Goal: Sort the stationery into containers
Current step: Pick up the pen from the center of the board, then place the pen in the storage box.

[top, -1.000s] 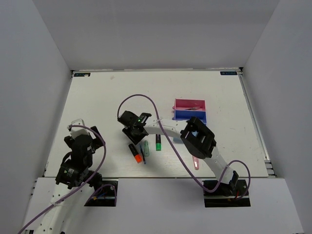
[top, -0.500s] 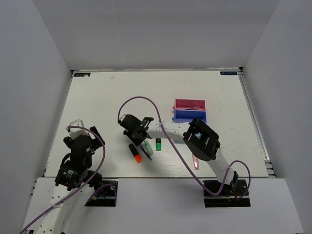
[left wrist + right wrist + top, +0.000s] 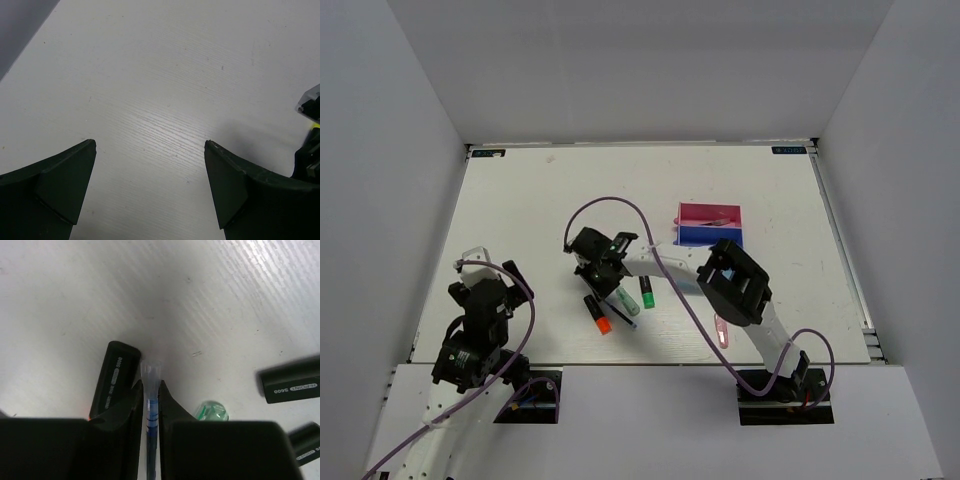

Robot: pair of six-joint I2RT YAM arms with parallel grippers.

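Close to the front edge, the left gripper (image 3: pixel 150 150) hangs over the bare white table (image 3: pixel 165 75). Its fingers are wide apart and hold nothing. On the right side, also near the front, a pink clip (image 3: pixel 721 331) lies on the table next to the right arm.

A bit further in, in the middle of the table, is a small bunch of stationery. The right gripper (image 3: pixel 151 395) is down among it. Its two fingers are pressed together on a thin blue pen (image 3: pixel 151 374), and the pen's clear tip sticks out past them. I cannot tell if the pen touches the table. A black highlighter with an orange end (image 3: pixel 598 314) lies just beside the left finger. A pale green stick (image 3: pixel 212 411) lies just beside the right finger. A black highlighter with a green end (image 3: pixel 647 292) lies near them, a little more to the right.

Further back on the right are the joined containers. The pink tray (image 3: pixel 692 213) is the far one, and the dark blue tray (image 3: pixel 708 237) touches its near side. Something thin lies in the pink tray, maybe a pen, but it is too small to be sure.
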